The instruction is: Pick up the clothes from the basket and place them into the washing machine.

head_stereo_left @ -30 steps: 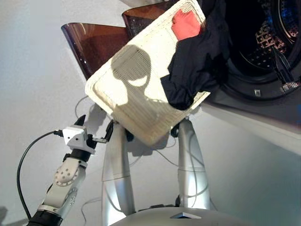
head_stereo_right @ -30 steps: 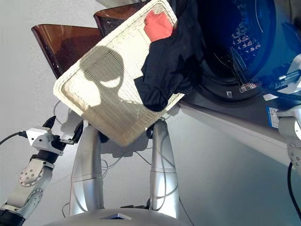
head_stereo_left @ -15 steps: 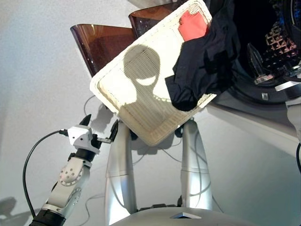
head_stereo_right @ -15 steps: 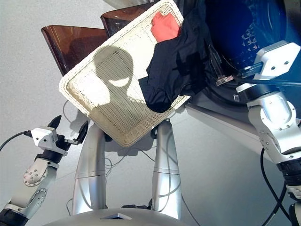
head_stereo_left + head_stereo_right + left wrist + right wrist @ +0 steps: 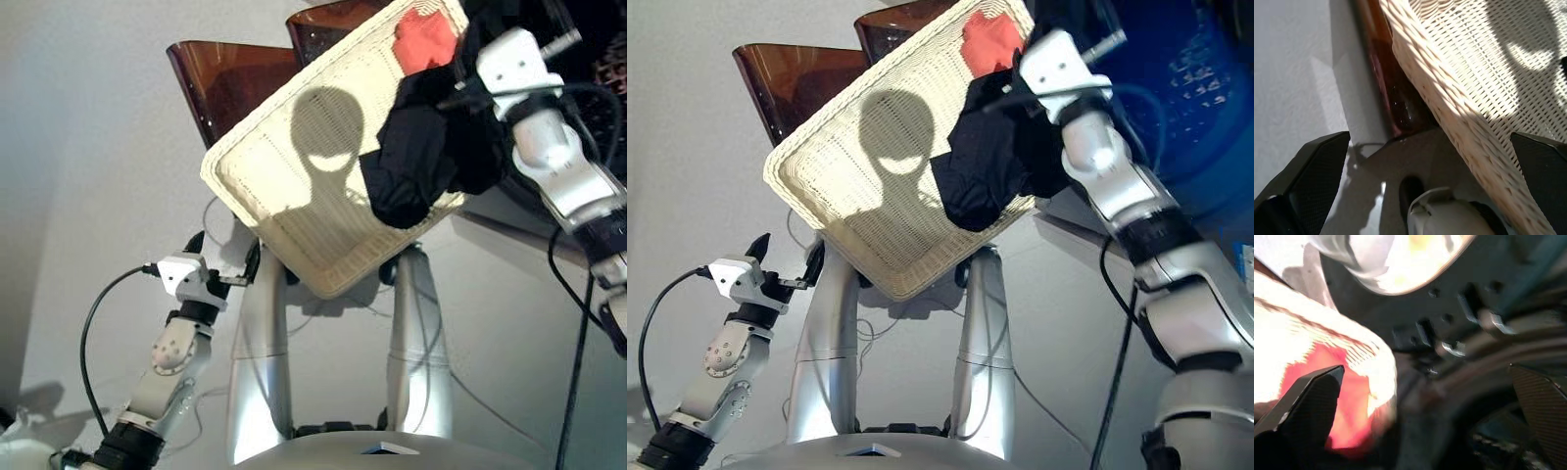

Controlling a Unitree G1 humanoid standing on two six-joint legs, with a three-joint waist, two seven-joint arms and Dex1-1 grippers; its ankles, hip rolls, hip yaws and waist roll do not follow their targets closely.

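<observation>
The left arm is low and bent upward, its gripper (image 5: pixel 223 268) with fingers (image 5: pixel 1317 164) spread apart and nothing between them. The right arm reaches up and forward, wrist raised, its gripper (image 5: pixel 1420 406) likewise spread wide and empty.

The right gripper (image 5: pixel 460 90) is over the black garment (image 5: pixel 426 162), its fingertips in view. The basket (image 5: pixel 294 186) is running off the picture's top edge. The washing machine (image 5: pixel 607 69) is showing only partly behind the arm.
</observation>
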